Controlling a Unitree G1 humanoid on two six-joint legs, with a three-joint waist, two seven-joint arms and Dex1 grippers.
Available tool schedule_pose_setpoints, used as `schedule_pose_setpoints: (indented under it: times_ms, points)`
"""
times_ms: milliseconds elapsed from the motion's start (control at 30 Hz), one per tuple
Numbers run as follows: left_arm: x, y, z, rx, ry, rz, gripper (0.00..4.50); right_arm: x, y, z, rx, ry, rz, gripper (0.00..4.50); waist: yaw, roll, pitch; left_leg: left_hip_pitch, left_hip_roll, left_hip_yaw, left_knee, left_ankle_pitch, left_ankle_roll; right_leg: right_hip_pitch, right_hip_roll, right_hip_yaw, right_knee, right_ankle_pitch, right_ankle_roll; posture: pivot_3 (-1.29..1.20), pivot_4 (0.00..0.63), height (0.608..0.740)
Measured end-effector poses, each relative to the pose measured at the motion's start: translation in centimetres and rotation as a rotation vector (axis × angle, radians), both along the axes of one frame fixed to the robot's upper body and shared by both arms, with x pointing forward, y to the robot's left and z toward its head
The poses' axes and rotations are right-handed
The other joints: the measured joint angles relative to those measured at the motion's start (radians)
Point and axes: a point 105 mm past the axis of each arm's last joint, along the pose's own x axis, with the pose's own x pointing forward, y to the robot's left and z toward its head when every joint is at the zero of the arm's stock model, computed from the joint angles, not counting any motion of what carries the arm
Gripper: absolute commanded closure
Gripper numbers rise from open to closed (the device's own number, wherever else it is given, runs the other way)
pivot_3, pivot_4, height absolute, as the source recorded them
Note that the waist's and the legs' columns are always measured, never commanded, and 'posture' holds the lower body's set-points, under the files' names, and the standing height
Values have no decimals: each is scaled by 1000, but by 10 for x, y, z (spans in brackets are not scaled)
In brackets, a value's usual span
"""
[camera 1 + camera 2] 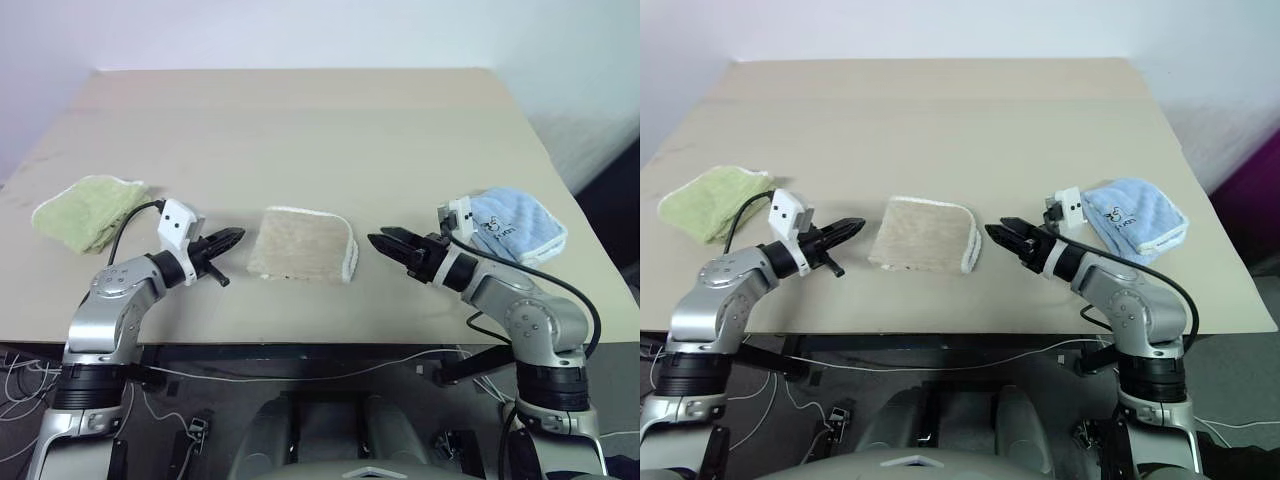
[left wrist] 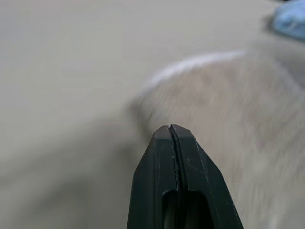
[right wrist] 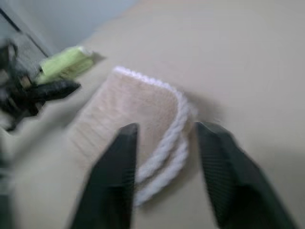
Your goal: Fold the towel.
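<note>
The beige towel (image 1: pixel 302 244) lies folded into a small square at the table's front centre, its white corded edge (image 3: pixel 167 152) doubled along the right side. My left gripper (image 1: pixel 232 239) hovers just left of it, shut with nothing in it, pointing at the towel. To the right of the towel my right gripper (image 1: pixel 385 240) is off the cloth with its fingers (image 3: pixel 116 162) apart and nothing between them, aimed at the corded edge.
A light-green folded cloth (image 1: pixel 85 210) lies at the left of the table (image 1: pixel 300 120). A light-blue folded cloth (image 1: pixel 512 226) lies at the right, behind my right wrist. Cables hang below the table's front edge.
</note>
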Motion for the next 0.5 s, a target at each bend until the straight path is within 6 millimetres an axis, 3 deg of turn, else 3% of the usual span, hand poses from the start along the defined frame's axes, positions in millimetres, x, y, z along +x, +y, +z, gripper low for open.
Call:
schedule_pose_setpoints:
  times_ms: [133, 167, 300, 500]
  points:
    - [-2, 5, 4, 37, -28, -5, 4500, -3, 7, -14, 94, 187, 54, 138, 0, 0, 0, -1, -2, 0, -1, 0, 0, 0, -3, -1, -1, 0, 0, 0, 150, 740]
    - [-2, 6, 4, 39, -27, -5, 4500, -3, 7, -19, 101, 224, 57, 15, -3, 0, 0, -1, -2, 0, -1, 0, 0, 0, -3, 0, -1, 0, 0, 0, 150, 740]
    - [-10, 9, -6, 45, 1, -12, 4500, 5, 11, -35, 128, 340, 26, 15, -9, 0, 0, -1, -2, 0, -2, 0, 0, -2, -2, 0, 0, 0, 0, 0, 150, 740]
    - [-14, 11, -5, 61, -7, -14, 4500, 8, 21, -34, 128, 374, 48, 15, -9, 0, 0, -1, -2, 1, -2, 0, 0, -2, -2, 0, 0, 0, 0, 0, 150, 740]
